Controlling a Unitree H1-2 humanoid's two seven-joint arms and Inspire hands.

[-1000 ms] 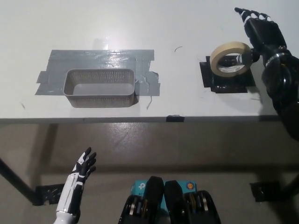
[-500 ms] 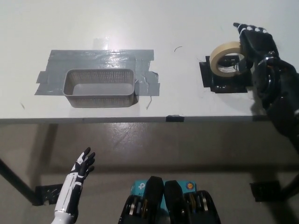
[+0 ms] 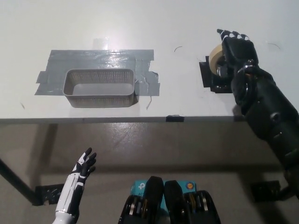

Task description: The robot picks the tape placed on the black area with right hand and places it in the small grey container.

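Note:
A beige roll of tape (image 3: 215, 58) stands over the black patch (image 3: 210, 79) at the right of the white table. My black right hand (image 3: 235, 46) covers most of the roll from the right, fingers open and reaching past it. Only the roll's left edge shows. The small grey mesh container (image 3: 100, 87) sits on a grey taped area at the table's left, with nothing in it. My white left hand (image 3: 82, 168) hangs open below the table's front edge at lower left.
Grey tape strips (image 3: 100, 58) surround the container. The table's front edge (image 3: 140, 119) runs across the picture, with the floor below it. A small dark mark (image 3: 178, 48) lies on the table between container and black patch.
My right hand has moved left over the tape roll, hiding most of it. The left hand stays where it was.

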